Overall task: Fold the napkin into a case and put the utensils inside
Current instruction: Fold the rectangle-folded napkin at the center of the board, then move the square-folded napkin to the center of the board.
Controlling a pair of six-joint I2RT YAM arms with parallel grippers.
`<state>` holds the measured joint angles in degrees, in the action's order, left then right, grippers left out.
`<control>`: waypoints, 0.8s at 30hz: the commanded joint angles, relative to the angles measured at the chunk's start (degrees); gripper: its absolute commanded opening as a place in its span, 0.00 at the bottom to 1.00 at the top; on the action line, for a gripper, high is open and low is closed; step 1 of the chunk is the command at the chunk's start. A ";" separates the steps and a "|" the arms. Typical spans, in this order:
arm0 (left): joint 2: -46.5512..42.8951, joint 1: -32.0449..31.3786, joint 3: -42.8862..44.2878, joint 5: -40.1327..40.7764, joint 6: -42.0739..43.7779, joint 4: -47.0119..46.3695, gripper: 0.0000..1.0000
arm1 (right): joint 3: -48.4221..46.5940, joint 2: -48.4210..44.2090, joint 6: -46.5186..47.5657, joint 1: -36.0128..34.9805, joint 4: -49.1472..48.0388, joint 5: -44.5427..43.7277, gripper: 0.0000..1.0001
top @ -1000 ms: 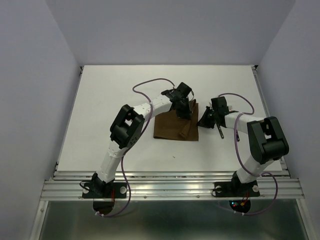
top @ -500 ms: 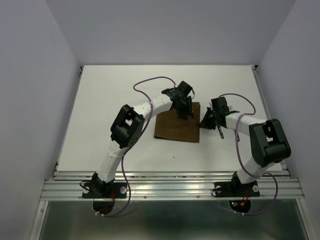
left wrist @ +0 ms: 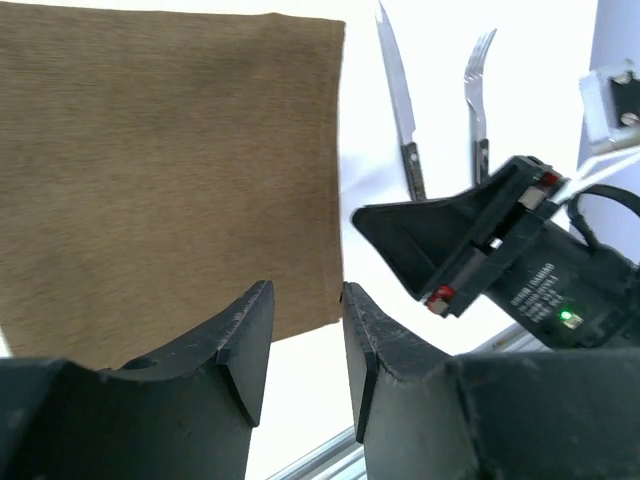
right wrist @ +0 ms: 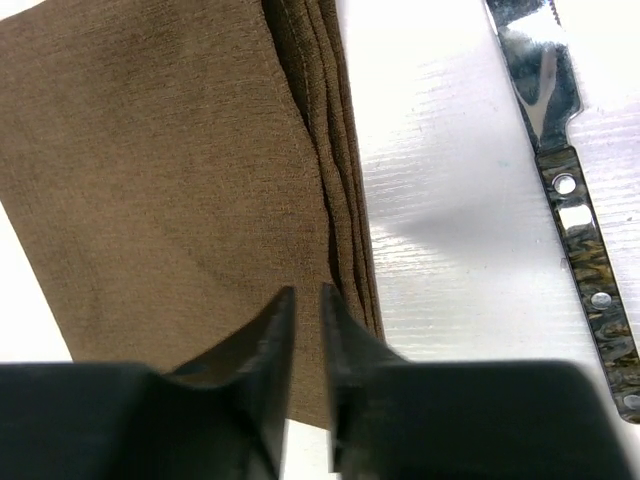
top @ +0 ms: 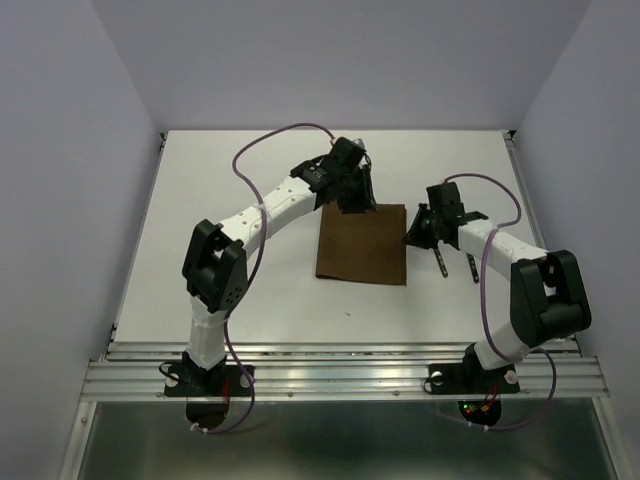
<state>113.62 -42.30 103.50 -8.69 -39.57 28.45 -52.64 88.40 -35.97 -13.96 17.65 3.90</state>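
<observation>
Right gripper (right wrist: 305, 298) is placed low over the right edge of the napkin (right wrist: 170, 180), jaws almost together with only a slim gap. Whether the stacked hem is pinched cannot be told. Knife (right wrist: 560, 130) and fork (left wrist: 478, 90) are laid side by side just right of the cloth, near it but apart from it.

Napkin is folded to a flat rectangle at mid-table, and several layers are shown along its right edge. It is judged thin, soft and light, so sagging and sliding on the smooth top are to be expected. A hold is best taken at a corner or along the layered edge, with every wanted layer pinched together. Utensils are judged stiff, slick and low-lying, so they are best gripped across the handle.

Left gripper (left wrist: 305, 300) is held over the napkin's far edge, jaws apart and nothing between them.

Table (top: 230, 260) is white and smooth, and an aluminium rail (top: 340, 372) is fixed along its near edge. Plain pale walls (top: 340, 60) are set on three sides.
</observation>
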 commanded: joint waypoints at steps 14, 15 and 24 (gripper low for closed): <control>-4.64 1.61 -10.16 0.86 4.59 -1.82 0.43 | -2.29 5.81 1.34 -0.46 0.11 -1.01 0.38; -4.81 1.70 -10.60 0.95 4.59 -1.90 0.43 | -2.20 6.17 1.51 -0.46 -0.33 -0.22 0.39; -8.42 3.28 -14.91 3.06 5.73 -2.08 0.43 | 1.14 6.61 -1.82 -3.26 -5.78 4.45 0.17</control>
<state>110.93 -40.01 89.65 -7.49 -35.57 27.14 -52.16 95.02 -36.03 -14.66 15.84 6.15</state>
